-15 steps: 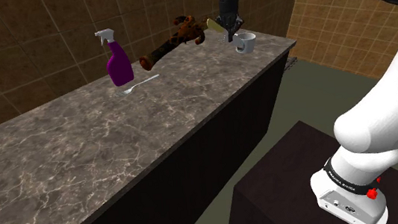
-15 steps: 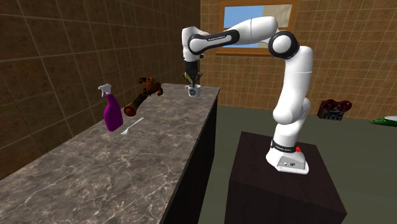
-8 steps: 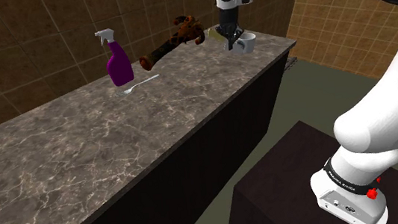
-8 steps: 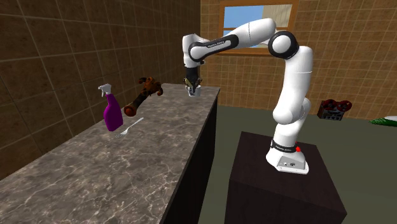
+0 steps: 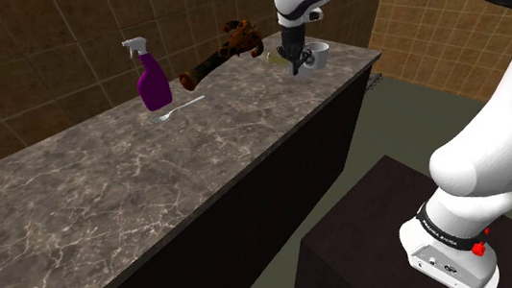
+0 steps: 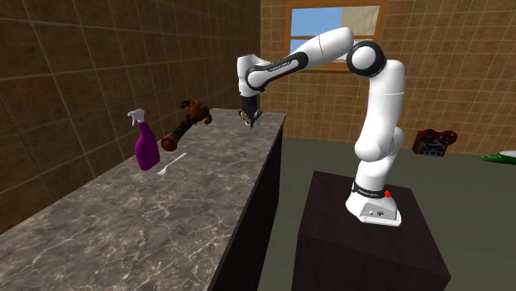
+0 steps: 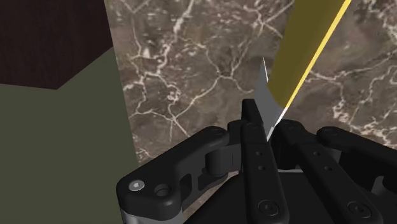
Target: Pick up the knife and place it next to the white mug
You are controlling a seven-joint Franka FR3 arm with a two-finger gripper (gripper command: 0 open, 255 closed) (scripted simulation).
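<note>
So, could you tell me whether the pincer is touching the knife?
Touching. The wrist view shows the pincer clasping the knife by its grey blade.

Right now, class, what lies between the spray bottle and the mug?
In the shoulder view, a long dark brown object lies between them, a white fork sits nearer the bottle, and the gripper, shut on the knife, hangs beside the mug.

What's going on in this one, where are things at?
The white arm's black gripper is shut on a knife with a yellowish handle, the grey blade end between its fingers. It holds the knife over the marble counter, close by the white mug. The knife is not yet released.
</note>
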